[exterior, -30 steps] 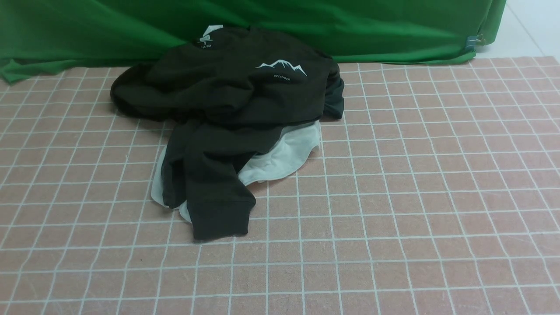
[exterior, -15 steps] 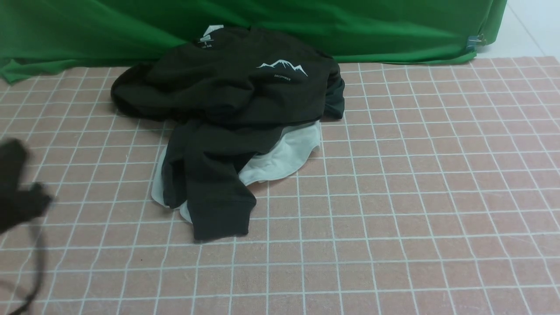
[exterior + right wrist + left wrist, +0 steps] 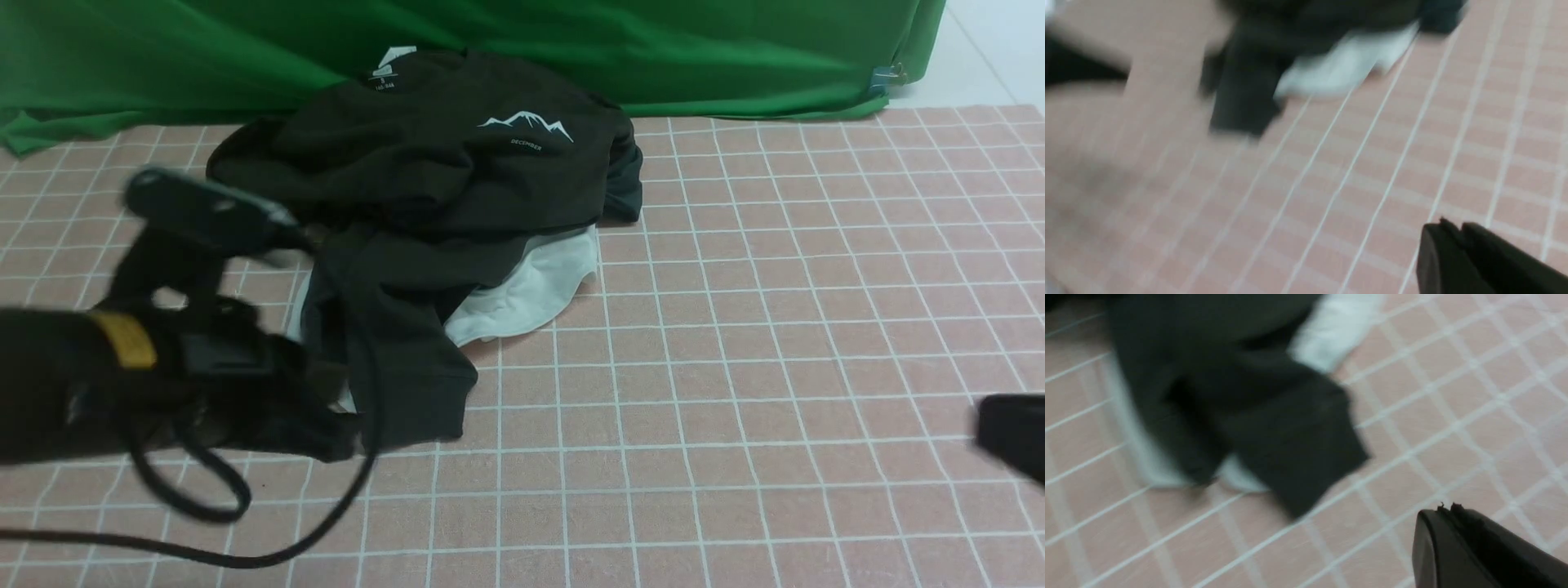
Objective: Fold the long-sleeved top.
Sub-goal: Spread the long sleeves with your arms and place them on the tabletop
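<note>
The counter is covered by a pink cloth (image 3: 775,327) ruled with a white grid. A green cloth (image 3: 571,49) hangs along its far edge and spills onto it in folds, with a small blue clip (image 3: 878,80) near that cloth's right end. Beyond the clip a strip of pale floor (image 3: 992,49) shows.

The long-sleeved top (image 3: 424,163) lies in a crumpled heap at the foot of the green cloth, its collar touching it. It is black. A white mountain-peak logo (image 3: 526,124) faces up on the chest and a small neck label (image 3: 382,82) sits at the collar. One sleeve (image 3: 392,310) runs away from the green cloth, ending in a ribbed cuff (image 3: 424,408) that lies flat on the grid. A white garment (image 3: 531,294) lies under the heap. A dark teal garment (image 3: 627,184) peeks out at its right side.

The left arm (image 3: 163,367), blurred, is beside the cuff on its left side, trailing a black cable (image 3: 245,559). The left gripper (image 3: 1447,508) has its fingers pressed together, holds nothing, and is above bare grid near the cuff. The right gripper (image 3: 1455,226) is far from the green cloth over bare grid. Its fingers lie against each other with no gap that I can see, and nothing is between them.
</note>
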### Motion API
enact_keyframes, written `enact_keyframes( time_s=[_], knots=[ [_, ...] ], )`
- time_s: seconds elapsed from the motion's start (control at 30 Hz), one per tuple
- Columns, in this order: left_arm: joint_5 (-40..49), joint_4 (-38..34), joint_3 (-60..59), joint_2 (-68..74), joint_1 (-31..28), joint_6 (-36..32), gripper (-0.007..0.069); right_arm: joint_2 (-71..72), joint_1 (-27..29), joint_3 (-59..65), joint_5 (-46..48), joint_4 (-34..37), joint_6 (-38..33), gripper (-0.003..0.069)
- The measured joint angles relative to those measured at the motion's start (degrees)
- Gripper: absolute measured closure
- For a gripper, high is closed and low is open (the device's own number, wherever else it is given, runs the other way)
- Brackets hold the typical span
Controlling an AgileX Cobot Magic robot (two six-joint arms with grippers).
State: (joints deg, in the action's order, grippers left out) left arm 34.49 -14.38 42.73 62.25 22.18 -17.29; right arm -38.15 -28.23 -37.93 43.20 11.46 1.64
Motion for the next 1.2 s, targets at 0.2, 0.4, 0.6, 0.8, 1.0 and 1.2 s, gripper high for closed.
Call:
enact_keyframes(
  time_s=[0.2,0.4,0.6,0.8,1.0,1.2],
  knots=[
    [3.5,-8.5,6.5,8.5,0.0,-8.0,0.0603,-8.8,-4.2,-3.7,2.8,-2.3,-1.6,0.0559],
    [7.1,-4.3,11.3,20.1,4.0,-8.0,0.0603,-9.4,-4.4,-4.0,2.7,-4.2,-2.8,0.0543],
    [5.2,1.6,15.0,31.0,8.0,-6.1,0.0569,-9.4,-4.4,-4.0,2.5,-4.6,-4.4,0.0531],
    [3.8,11.3,17.3,37.7,7.8,-0.5,0.0389,-9.4,-4.4,-4.0,2.3,-4.8,-5.9,0.0522],
    [0.8,20.4,17.5,40.5,7.6,6.7,0.0224,-9.4,-4.4,-4.0,1.0,-4.8,-6.4,0.0513],
    [-4.1,22.4,17.9,43.5,7.6,8.9,0.0176,-9.4,-4.4,-4.0,-0.1,-4.8,-7.0,0.0512]
  ],
)
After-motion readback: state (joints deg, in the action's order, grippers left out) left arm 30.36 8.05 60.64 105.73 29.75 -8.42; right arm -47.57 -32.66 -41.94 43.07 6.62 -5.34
